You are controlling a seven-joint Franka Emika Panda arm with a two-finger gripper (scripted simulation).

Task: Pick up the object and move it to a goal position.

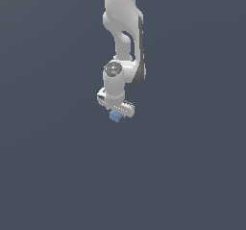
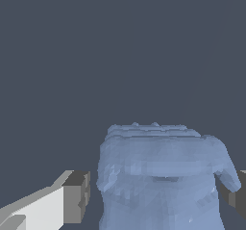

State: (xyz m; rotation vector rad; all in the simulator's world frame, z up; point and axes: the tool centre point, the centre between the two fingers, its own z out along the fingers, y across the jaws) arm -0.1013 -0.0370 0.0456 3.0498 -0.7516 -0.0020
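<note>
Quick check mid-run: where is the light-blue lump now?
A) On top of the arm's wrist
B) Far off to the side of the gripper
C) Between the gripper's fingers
C: the wrist view shows the lump between the fingers of the gripper, one finger on either side.

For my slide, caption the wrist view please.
Light-blue bumpy lump sits between the gripper fingers against plain dark ground.

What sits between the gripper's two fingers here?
The light-blue bumpy object fills the gap between the fingers, clearest in the wrist view; the exterior view shows it under the gripper.
</note>
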